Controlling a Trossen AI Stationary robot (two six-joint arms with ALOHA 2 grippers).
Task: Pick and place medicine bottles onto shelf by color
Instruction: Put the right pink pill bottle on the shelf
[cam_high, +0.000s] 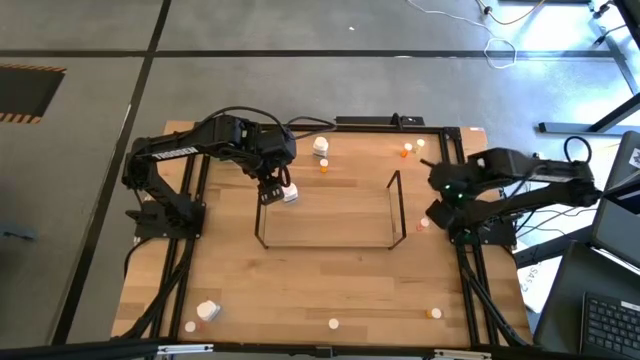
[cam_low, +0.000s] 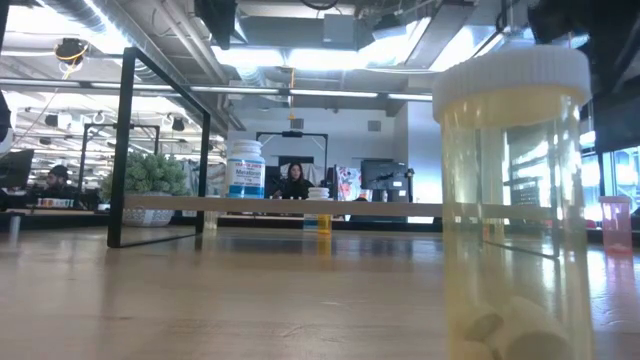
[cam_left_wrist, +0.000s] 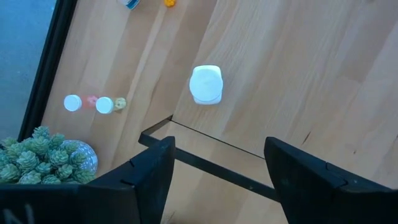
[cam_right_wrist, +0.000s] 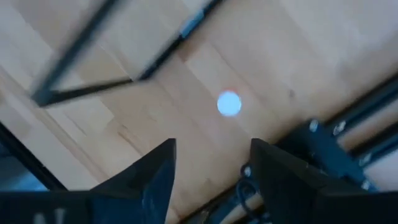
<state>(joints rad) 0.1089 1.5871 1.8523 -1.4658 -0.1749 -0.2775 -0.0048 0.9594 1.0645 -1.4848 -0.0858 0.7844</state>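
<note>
A wooden table seen from above, with 2 dark robot arms and a low black wire shelf (cam_high: 330, 212) near its middle. The left gripper (cam_high: 272, 190) hangs over the shelf's left end, close to the far left corner of its frame, fingers spread wide and holding nothing. Directly beneath it stands a white medicine bottle (cam_left_wrist: 206, 84), just beside the wire frame; from overhead I cannot tell whether it sits on the shelf base or just outside it.

The right gripper (cam_right_wrist: 208, 165) sits at the table's right edge, jaws apart and empty, above a small white-capped bottle (cam_right_wrist: 229, 103) standing alone on the wood just outside the shelf's right end.

Other bottles are scattered well apart: 1 large white bottle (cam_high: 320, 146) and small orange ones (cam_high: 324, 167) near the table's far edge, another white bottle (cam_high: 207, 311) at the near left corner, and small ones along the near edge. Most of the sorting looks undone.

Likely risks — the left fingers straddle the wire frame, so a descent could catch the rail and drag the shelf. A closing finger meeting the white cap off-centre could tip that bottle. On the right, the small bottle offers little to grip and could skid toward the table edge.
</note>
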